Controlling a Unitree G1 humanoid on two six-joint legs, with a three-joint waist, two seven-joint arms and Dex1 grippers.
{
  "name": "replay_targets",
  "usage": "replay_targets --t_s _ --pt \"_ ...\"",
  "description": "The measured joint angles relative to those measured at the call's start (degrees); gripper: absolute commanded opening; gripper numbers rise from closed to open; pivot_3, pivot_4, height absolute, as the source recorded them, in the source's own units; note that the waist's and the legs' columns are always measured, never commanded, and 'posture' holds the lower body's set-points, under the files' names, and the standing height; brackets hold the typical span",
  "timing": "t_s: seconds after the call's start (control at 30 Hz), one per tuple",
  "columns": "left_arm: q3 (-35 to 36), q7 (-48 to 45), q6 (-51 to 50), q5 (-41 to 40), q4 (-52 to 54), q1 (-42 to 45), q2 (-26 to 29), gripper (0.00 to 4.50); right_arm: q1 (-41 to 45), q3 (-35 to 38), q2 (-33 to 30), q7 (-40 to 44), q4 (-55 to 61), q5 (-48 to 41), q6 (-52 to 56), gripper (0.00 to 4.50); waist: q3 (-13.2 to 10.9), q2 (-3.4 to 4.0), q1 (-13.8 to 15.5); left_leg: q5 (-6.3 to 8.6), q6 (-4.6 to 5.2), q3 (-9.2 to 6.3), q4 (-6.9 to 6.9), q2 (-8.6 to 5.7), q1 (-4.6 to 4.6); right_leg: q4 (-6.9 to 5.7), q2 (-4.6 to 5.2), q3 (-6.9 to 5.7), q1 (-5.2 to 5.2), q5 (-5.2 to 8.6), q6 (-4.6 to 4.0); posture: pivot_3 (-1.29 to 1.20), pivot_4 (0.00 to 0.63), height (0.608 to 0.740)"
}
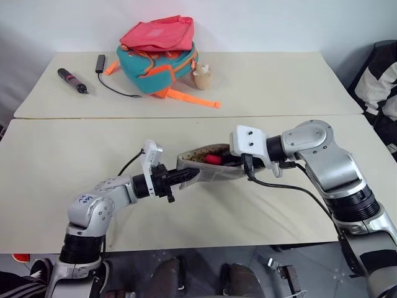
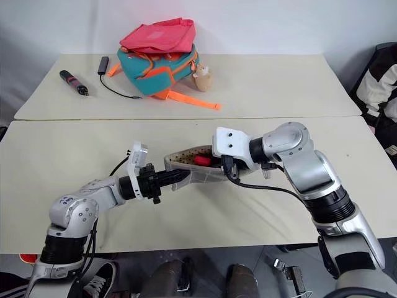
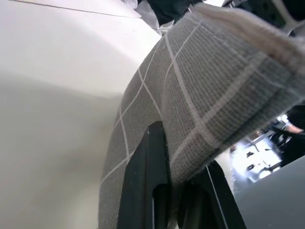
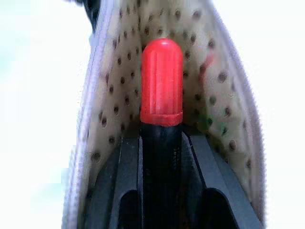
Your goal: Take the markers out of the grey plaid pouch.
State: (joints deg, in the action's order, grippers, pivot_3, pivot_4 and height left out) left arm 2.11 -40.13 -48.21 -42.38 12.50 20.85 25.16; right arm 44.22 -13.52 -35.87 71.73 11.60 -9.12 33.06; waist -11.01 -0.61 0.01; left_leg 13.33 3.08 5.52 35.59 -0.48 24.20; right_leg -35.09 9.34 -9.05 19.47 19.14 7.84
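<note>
Two cream tables point(image 1: 74, 155) stand end to end; the pouch point(image 1: 208, 166) is held up above the near one, between both arms. From the left, the left arm reaches level toward the right, its gripper point(image 1: 185, 177) clamped on the pouch's edge. From the right, the right arm bends leftward and slightly down, its gripper point(image 4: 161, 143) inside the pouch mouth, closed on the red marker point(image 4: 161, 83). On the far table lies a backpack point(image 1: 158, 62).

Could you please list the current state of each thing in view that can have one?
Grey plaid pouch: open, held off the table, dotted lining showing.
Red marker: capped, inside the pouch mouth, gripped.
Left claw: shut on the pouch edge.
Right claw: shut on the red marker.
Backpack: lying on the far table.
</note>
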Motion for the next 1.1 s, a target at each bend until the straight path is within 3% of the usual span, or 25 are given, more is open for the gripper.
replay_targets --t_s 0.2,0.37,0.53,0.67,0.73,0.83,0.93,1.1 --pt "-0.34 -0.02 2.71 2.38 -0.16 0.97 0.05 0.0 5.16 9.59 8.57 -6.46 2.52 -13.64 7.17 0.63 0.0 0.01 -0.2 0.0 0.0 0.0 -0.02 0.0 0.0 -0.06 -0.01 0.01 0.05 0.0 -0.01 0.0 0.15 0.74" --pt "-0.36 -0.07 3.98 3.63 -1.56 1.28 0.43 0.0 11.03 15.65 10.87 -14.42 0.26 -16.74 6.24 0.63 0.0 0.0 0.19 0.0 0.0 -0.01 -0.05 -0.02 0.01 -0.02 0.0 0.0 0.03 0.0 -0.01 0.0 0.15 0.74" --pt "-0.13 -0.84 4.45 4.06 -1.98 0.88 1.81 0.0 11.07 14.1 0.83 -19.9 -14.84 -3.28 -9.74 0.63 -0.01 0.0 0.23 0.0 0.06 0.11 -0.1 -0.21 0.03 -0.03 0.12 0.12 0.13 -0.03 0.05 0.0 0.15 0.74" --pt "-0.03 -0.85 4.55 4.04 -1.9 0.9 1.6 0.0 11.26 14.25 -2.81 -23.86 -21.9 1.6 -13.52 0.63 -0.01 0.01 -0.28 -0.1 0.01 0.16 -0.32 -0.11 0.0 0.01 0.05 0.11 0.17 -0.02 0.04 0.0 0.15 0.74" --pt "-0.07 -0.84 4.55 4.0 -1.77 0.64 1.33 0.0 7.14 10.92 -8.91 -22.06 -22.27 5.78 -12.5 0.63 0.03 -0.06 -0.04 -0.1 0.0 0.08 -0.35 -0.02 -0.05 0.11 -0.04 0.05 0.05 -0.01 0.02 0.0 0.15 0.74" --pt "0.22 -0.87 4.68 4.0 -1.79 0.18 1.53 0.0 0.2 8.13 -9.74 -20.3 -23.04 7.25 -8.03 0.63 -0.04 0.06 -0.08 -0.13 0.05 0.16 -0.35 -0.04 0.02 0.25 0.01 0.06 0.05 -0.02 0.02 0.0 0.15 0.74" --pt "0.19 -0.87 4.73 3.96 -1.77 0.21 1.28 0.0 -1.48 7.0 -10.45 -19.54 -22.85 7.78 -5.62 0.63 -0.14 0.23 -0.33 -0.17 0.09 0.29 -0.34 -0.04 -0.03 0.15 0.04 0.11 0.09 -0.02 0.03 0.0 0.15 0.74" --pt "0.28 -0.85 4.61 3.76 -1.73 0.12 1.22 0.0 -5.48 6.34 -16.53 -14.79 -20.01 8.97 -2.37 0.63 -0.14 0.22 0.22 -0.15 0.06 0.13 -0.27 -0.04 -0.03 0.2 0.06 0.06 -0.01 -0.03 0.02 0.0 0.15 0.74"
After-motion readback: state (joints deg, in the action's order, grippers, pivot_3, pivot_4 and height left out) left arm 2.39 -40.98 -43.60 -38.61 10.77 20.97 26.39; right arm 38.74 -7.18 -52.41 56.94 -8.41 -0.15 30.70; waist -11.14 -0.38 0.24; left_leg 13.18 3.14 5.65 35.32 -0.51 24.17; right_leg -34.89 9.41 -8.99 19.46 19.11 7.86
